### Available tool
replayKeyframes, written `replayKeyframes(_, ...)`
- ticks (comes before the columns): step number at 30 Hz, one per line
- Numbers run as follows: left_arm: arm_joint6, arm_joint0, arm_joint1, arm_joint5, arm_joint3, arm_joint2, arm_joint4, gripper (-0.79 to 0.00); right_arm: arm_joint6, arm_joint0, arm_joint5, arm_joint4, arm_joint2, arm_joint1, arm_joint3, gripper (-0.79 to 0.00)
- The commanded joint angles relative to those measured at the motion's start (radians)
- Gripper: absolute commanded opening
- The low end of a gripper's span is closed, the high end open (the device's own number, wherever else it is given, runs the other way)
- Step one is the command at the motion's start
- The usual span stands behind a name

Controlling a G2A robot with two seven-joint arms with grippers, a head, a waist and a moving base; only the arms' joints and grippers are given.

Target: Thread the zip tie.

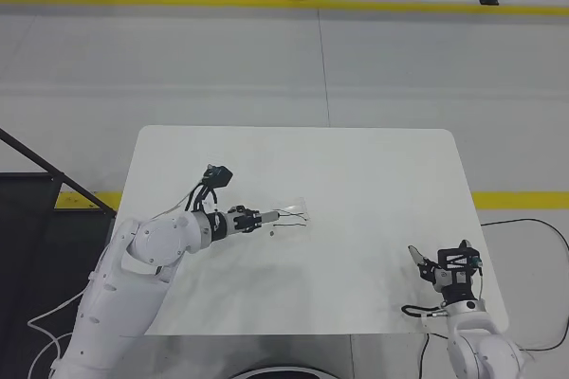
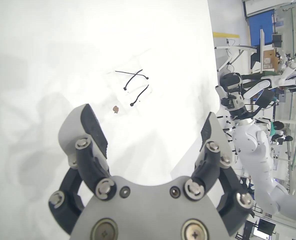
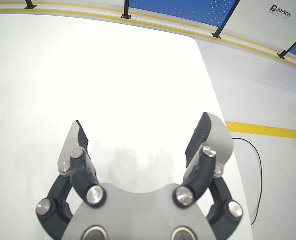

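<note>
Top: high overhead, straight down on table (image 1: 360, 171). Left wrist: close, facing 3 o'clock. Right wrist: 5 o'clock corner, facing 12. Sharing that table.

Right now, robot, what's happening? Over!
Left claw open, just short of the zip ties. Right claw open, near a table corner. None threaded. Small brown speck beside them.

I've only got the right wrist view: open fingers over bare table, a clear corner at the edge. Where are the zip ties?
Observer: Three black zip ties lie in a clear tray near the middle of the table.
Operator: Any tangled?
Observer: Two cross each other; the third tie lies apart beside them.
Operator: And the left gripper?
Observer: The left gripper is open and empty, close by the tray.
</note>
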Motion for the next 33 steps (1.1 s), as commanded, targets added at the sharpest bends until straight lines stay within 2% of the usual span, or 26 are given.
replayKeyframes(1,0.000,0.000,0.000,0.000,0.000,0.000,0.000,0.000,0.000,0.000,0.000,0.000,0.000,0.000,0.000,0.000)
replayKeyframes(3,0.011,0.002,0.000,0.009,0.004,-0.003,0.003,0.000,0.000,0.000,0.000,0.000,0.000,0.000,0.000,0.000)
replayKeyframes(6,0.089,0.005,-0.008,0.112,0.005,0.016,-0.008,0.000,0.000,0.000,0.000,0.000,0.000,0.000,0.000,0.000)
replayKeyframes(9,0.164,-0.023,-0.020,0.226,0.030,0.057,-0.001,0.000,0.000,0.000,0.000,0.000,0.000,0.000,0.000,0.000)
replayKeyframes(14,0.161,-0.079,-0.033,0.322,0.083,0.110,-0.033,-0.043,0.000,0.000,0.000,0.000,0.000,0.000,0.000,0.000)
replayKeyframes(23,0.131,-0.145,-0.041,0.369,0.154,0.165,-0.012,-0.182,0.000,0.000,0.000,0.000,0.000,0.000,0.000,0.000)
replayKeyframes(27,0.133,-0.169,-0.045,0.368,0.186,0.188,-0.011,-0.372,0.000,0.000,0.000,0.000,0.000,0.000,0.000,0.000)
replayKeyframes(29,0.134,-0.181,-0.048,0.371,0.202,0.199,-0.010,-0.416,0.000,0.000,0.000,0.000,0.000,0.000,0.000,0.000)
replayKeyframes(33,0.131,-0.197,-0.052,0.375,0.223,0.216,-0.011,-0.422,0.000,0.000,0.000,0.000,0.000,0.000,0.000,0.000)
